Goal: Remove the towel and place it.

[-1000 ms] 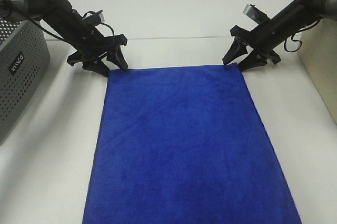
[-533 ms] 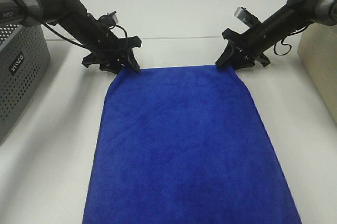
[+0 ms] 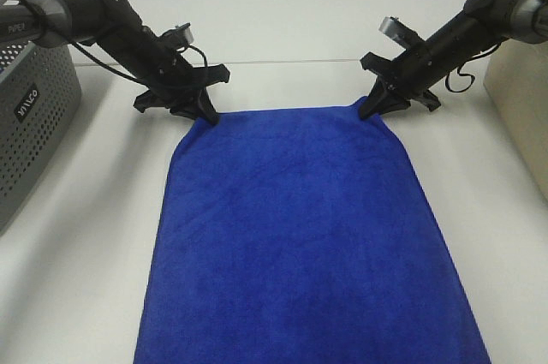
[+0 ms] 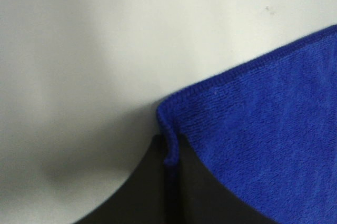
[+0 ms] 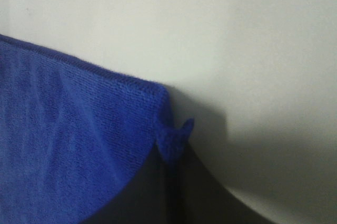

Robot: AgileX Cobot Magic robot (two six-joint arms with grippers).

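Note:
The royal-blue towel [image 3: 300,227] lies spread flat on the white table [image 3: 274,21], running from mid-table to the near edge. My left gripper [image 3: 204,112] is shut on the towel's far left corner; the left wrist view shows that corner [image 4: 174,129] pinched between the dark fingers [image 4: 147,182]. My right gripper [image 3: 370,109] is shut on the far right corner; the right wrist view shows the corner [image 5: 168,139] bunched between its fingers [image 5: 200,192]. Both corners sit slightly pulled inward, low at the table surface.
A grey perforated basket [image 3: 30,124] stands at the left edge of the table. A beige box or panel [image 3: 522,107] stands at the right edge. A seam [image 3: 282,62] between two table tops runs just behind the grippers.
Both grippers were open beside the towel's far corners; they moved inward and closed on them. The far edge of the towel has narrowed and its corners are drawn in.

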